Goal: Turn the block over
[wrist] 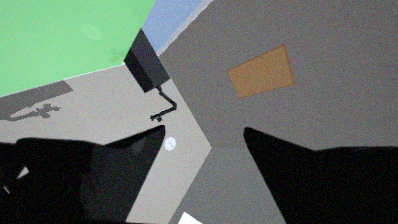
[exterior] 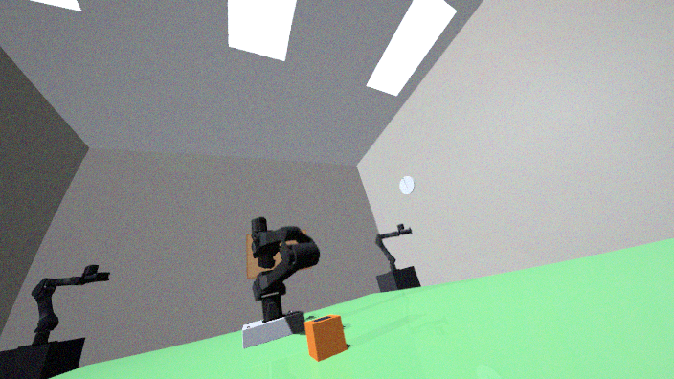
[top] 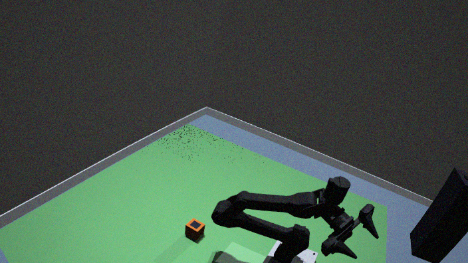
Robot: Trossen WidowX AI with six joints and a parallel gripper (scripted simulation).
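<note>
Block (top: 195,230) (exterior: 326,338) rests on the green table (top: 139,196) (exterior: 527,316) (wrist: 65,40), marked side up, well apart from my gripper (top: 367,248) (wrist: 204,130), its fingers spread wide around nothing.

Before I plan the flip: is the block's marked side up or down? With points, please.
Up: the dark square on the orange block (top: 195,230) (exterior: 326,339) shows on its top face.

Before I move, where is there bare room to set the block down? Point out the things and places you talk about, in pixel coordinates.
Left of the block (top: 195,230) (exterior: 326,339) in the top view, toward the table's edge, looks bare. It's crowded right of it: arm (top: 266,202) (exterior: 303,255), gripper (top: 367,248) (wrist: 204,130).
</note>
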